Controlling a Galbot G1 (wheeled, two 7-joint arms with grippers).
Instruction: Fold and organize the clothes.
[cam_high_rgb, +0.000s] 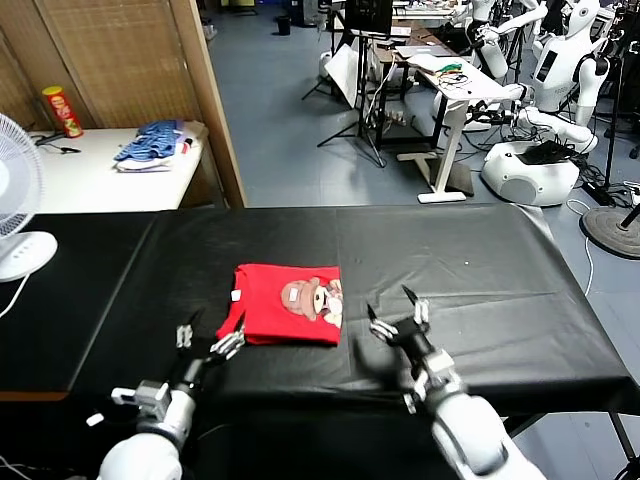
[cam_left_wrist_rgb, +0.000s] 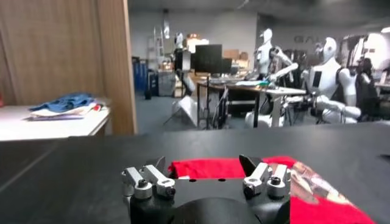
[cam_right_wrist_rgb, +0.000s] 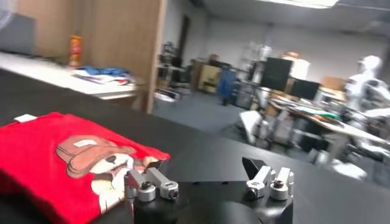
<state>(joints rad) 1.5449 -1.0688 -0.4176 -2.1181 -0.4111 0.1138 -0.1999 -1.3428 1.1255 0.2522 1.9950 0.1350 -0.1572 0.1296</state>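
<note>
Left gripper (cam_high_rgb: 208, 336), fingers apart, at the near-left corner of the folded bright red cotton T-shirt (cam_high_rgb: 285, 303) lying long-axis crosswise on the black-covered table (cam_high_rgb: 480, 270); right gripper (cam_high_rgb: 396, 313), spread empty, just right of it.

Pretty cluttered lab: blue-grey floor (cam_high_rgb: 290, 110), a wooden partition (cam_high_rgb: 205, 90) on the left, and desks with monitors (cam_high_rgb: 440, 60) further back. A black cloth covers the counter (cam_high_rgb: 480, 260), and a white side table (cam_high_rgb: 90, 170) sits beside it with a white fan (cam_high_rgb: 15, 200).
</note>
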